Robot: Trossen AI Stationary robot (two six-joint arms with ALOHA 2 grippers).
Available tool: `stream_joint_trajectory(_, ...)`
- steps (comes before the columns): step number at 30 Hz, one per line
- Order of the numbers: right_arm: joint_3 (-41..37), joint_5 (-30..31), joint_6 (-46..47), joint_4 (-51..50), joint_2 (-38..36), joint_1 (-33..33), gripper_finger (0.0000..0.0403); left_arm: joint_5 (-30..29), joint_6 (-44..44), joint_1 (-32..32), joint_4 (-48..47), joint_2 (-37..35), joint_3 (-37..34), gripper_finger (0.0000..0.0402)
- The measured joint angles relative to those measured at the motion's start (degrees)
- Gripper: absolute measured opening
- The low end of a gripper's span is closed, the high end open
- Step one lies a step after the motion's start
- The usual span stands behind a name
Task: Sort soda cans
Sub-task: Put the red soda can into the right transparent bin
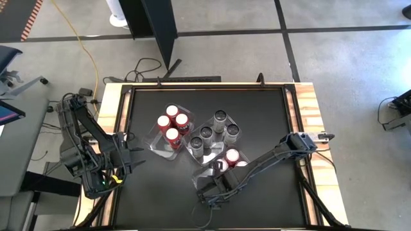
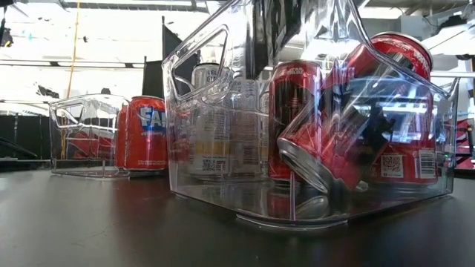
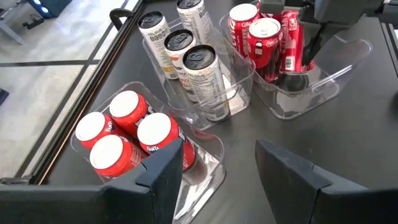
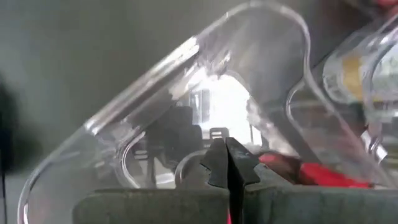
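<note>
Clear plastic trays (image 1: 168,149) on our black desk (image 1: 257,109) hold the soda cans (image 3: 186,59). Our right pincer (image 4: 227,163) is closed, empty, against one tray; the left pincer (image 3: 217,168) waits half-open. The low view shows a tilted red can (image 2: 349,126).

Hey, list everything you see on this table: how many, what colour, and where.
Trays: three, clear plastic, side by side mid-table.
White-topped cans: four, red, upright in the left tray.
Dark-topped cans: four, silver-grey, upright in the middle tray.
Silver-topped cans: at least three, red, in the right tray, one tilted.
Table: one, black top, wood edges.
Left gripper: jaws open, empty, beside the left tray.
Right gripper: jaws shut, at the right tray.
</note>
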Motion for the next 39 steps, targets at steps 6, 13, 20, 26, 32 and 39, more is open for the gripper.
stream_joint_trajectory(6, 1.41, 1.27, -1.03, -0.53, -0.16, -0.13, 0.0005, -0.2, 0.0, 0.01, 0.0, 0.0, 0.0, 0.0194)
stream_joint_trajectory(13, 8.49, 7.05, -1.2, -5.45, -0.19, 1.19, 0.0005, -0.2, 0.38, 0.0, 0.0, 0.0, 0.0, 0.0194)
stream_joint_trajectory(20, 12.03, 7.17, 7.64, -17.74, -0.27, 3.74, 0.0005, -0.17, 0.33, 0.01, -0.01, 0.0, 0.0, 0.0194)
stream_joint_trajectory(26, 12.07, 7.16, 19.74, -27.31, -0.22, 7.04, 0.0005, -0.17, 0.87, 0.0, -0.01, 0.01, 0.0, 0.0194)
stream_joint_trajectory(32, 12.07, 7.17, 27.14, -31.01, -0.26, 9.67, 0.0005, -0.15, 0.87, 0.01, -0.02, 0.01, 0.0, 0.0194)
stream_joint_trajectory(39, 12.09, 7.07, 32.76, -31.23, -0.44, 10.79, 0.0005, -0.13, 0.57, 0.01, 0.19, 0.0, 0.0, 0.0194)
